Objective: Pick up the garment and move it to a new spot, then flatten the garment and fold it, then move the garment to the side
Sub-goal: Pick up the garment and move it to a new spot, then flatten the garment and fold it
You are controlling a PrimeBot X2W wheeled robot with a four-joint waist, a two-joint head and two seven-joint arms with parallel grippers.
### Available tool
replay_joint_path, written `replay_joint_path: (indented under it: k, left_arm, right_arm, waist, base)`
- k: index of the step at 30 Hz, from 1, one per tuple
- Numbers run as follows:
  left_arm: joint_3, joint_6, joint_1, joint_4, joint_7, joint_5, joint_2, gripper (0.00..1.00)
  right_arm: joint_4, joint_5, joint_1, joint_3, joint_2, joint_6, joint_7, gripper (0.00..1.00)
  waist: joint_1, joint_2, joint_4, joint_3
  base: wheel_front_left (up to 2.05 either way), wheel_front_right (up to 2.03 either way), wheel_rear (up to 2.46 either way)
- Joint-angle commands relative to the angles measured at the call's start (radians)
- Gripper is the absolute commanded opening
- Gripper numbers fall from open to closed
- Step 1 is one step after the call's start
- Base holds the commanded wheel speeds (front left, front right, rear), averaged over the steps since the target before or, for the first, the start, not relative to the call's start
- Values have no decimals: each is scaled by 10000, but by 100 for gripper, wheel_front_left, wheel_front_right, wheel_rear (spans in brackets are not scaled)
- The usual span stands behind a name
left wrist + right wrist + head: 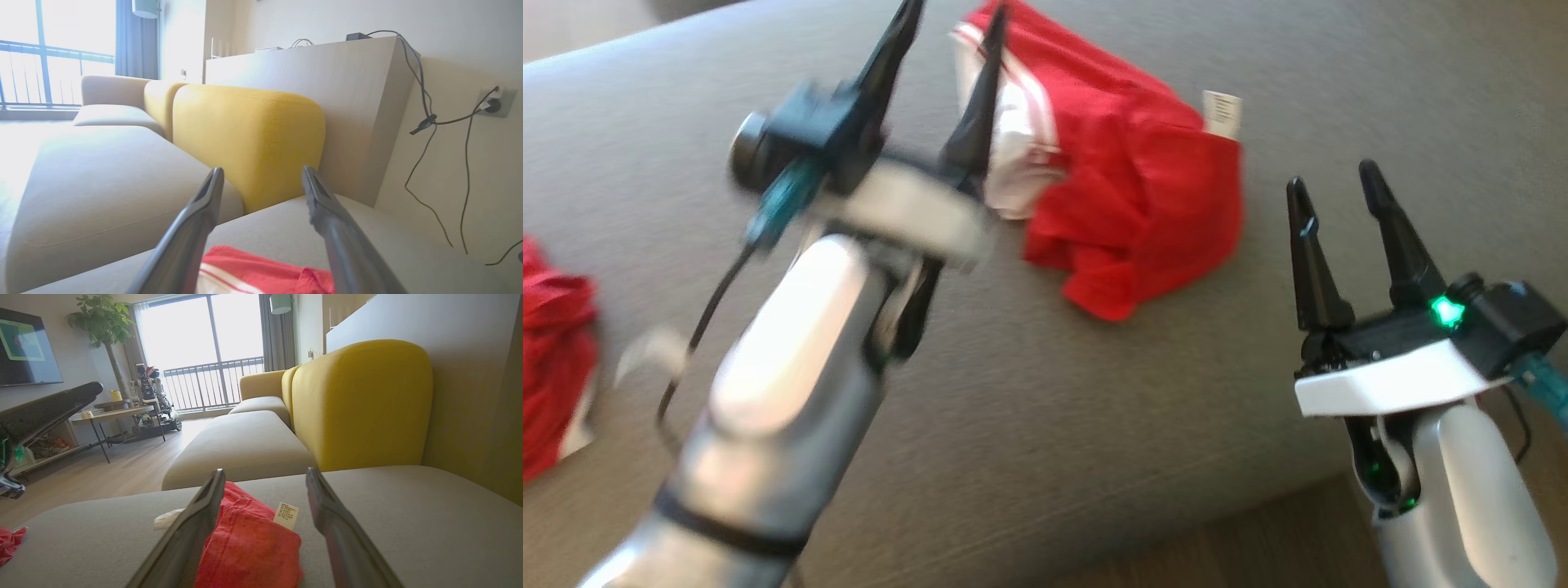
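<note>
A red garment (1131, 180) with white stripes and a white label lies folded in a loose heap on the grey cushion (1045, 392). My left gripper (954, 16) is raised over the garment's left end, blurred, its fingers open with nothing between them. In the left wrist view the garment (261, 271) lies below the open left gripper (261, 173). My right gripper (1331, 184) stands open just right of the garment, apart from it. The right wrist view has the garment (245, 543) between and beyond the open right gripper (265, 475).
Another red cloth (551, 343) lies at the cushion's left edge. The cushion's front edge and wooden floor (1258, 547) run along the lower right. A yellow backrest (359, 400) rises behind the cushion, with a wooden cabinet (327, 90) and hanging cables (433, 122) beyond.
</note>
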Motion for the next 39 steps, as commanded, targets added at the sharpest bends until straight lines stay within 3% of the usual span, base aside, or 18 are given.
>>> replay_joint_path:
  k: [1,5,7,11,16,26,30,39]
  left_arm:
    - [415,9,318,-431,-48,139,312,100]
    - [1055,37,1902,-1215,-49,578,595,100]
    - [1330,352,2704,-1462,-50,1064,639,100]
    - [1720,508,4254,-1905,-50,1468,131,100]
    - [2502,304,5223,-2393,-50,1722,-469,100]
    - [3010,-313,5279,-2659,-51,2190,-769,100]
    - [2556,-306,5080,-2601,-51,1832,-777,100]
    - [1683,-244,4657,-2276,-51,1217,-780,100]
  right_arm:
    - [-254,-127,138,165,24,0,-93,100]
    - [-136,-622,491,17,24,0,-93,100]
    - [-143,-858,692,39,24,0,-93,100]
    - [-211,-1021,1053,-173,24,0,-93,100]
    - [-166,-1169,1211,-341,24,0,-93,100]
    - [435,-1964,620,-96,24,0,60,100]
    - [905,-2837,-284,90,-62,0,367,100]
    - [2563,-3536,-2230,428,-1054,0,910,100]
  waist:
    - [0,0,840,-477]
    - [0,0,1637,-781]
    - [0,0,1938,-901]
    - [0,0,2375,-996]
    - [0,0,2689,-1079]
    - [0,0,3100,-756]
    - [0,0,3526,-208]
    - [0,0,4488,568]
  base:
    - [0,0,0]
    - [0,0,0]
    - [0,0,0]
    - [0,0,0]
    - [0,0,0]
    - [0,0,0]
    - [0,0,0]
    - [0,0,0]
